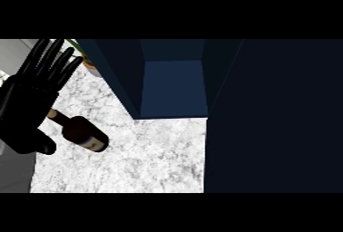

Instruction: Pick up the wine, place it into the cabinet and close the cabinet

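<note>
A dark wine bottle [85, 132] with a pale label stands on the marble counter [154, 154], seen from above, its neck pointing up-left. My left hand [23, 106] shows at the left edge with its fingers straight and pointing up. The bottle's neck ends right beside the palm; I cannot tell whether they touch. The dark blue cabinet [173, 86] stands open at the back centre, its inside bare. Its door [275, 118] fills the right side of the view. My right hand is not in view.
A potted plant [89, 67] peeks out at the back left, beside the cabinet's left wall. The counter's left edge runs just under my left hand, with a grey floor strip [15, 174] beyond it.
</note>
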